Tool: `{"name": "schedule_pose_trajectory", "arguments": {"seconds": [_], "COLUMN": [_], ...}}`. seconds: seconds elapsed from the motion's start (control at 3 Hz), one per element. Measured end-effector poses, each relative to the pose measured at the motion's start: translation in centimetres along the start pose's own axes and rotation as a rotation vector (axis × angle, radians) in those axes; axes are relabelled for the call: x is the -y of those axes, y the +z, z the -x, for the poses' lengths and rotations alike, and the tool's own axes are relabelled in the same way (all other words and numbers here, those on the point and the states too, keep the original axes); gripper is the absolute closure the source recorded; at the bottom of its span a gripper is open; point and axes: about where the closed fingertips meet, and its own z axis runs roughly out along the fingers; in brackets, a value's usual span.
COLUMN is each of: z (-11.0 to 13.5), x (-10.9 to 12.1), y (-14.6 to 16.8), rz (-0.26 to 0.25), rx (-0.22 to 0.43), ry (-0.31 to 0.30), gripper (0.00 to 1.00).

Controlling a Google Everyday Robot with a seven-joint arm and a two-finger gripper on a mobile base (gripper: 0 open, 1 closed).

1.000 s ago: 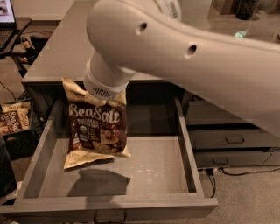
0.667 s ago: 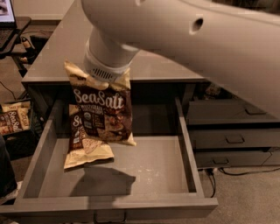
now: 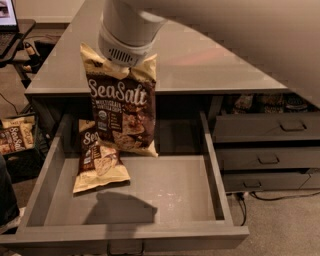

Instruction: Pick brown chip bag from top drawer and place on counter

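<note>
The brown chip bag (image 3: 122, 110) hangs in the air above the left part of the open top drawer (image 3: 170, 192), with its upper edge above the counter (image 3: 205, 62) front edge. My gripper (image 3: 121, 64) is above it, mostly hidden under the white wrist, and is shut on the bag's cream top band. The bag hangs upright with its "Sea Salt" lettering facing me. A smaller brown-and-cream bag (image 3: 99, 162) lies on the drawer floor at the left, below and behind the lifted bag.
Narrower grey drawers (image 3: 267, 159) with small handles stand at the right. A crate with more chip bags (image 3: 14, 139) sits on the floor at the left. A laptop (image 3: 7, 15) is at the far upper left. My arm fills the upper right.
My gripper has risen with the brown chip bag, lifting it off the drawer floor to counter height. The smaller bag beneath it now shows more fully.
</note>
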Motion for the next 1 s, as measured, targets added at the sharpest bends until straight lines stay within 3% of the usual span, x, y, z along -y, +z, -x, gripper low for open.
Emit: {"name": "schedule_pose_trajectory", "arguments": {"seconds": [0.33, 1.0], "z": [0.9, 2.0], "x": [2.8, 12.2], "y": [-1.6, -4.0], "rz": [-0.042, -0.136], "rx": [0.010, -0.023], "ry": [-0.020, -0.062], "gripper": [1.00, 1.00]}}
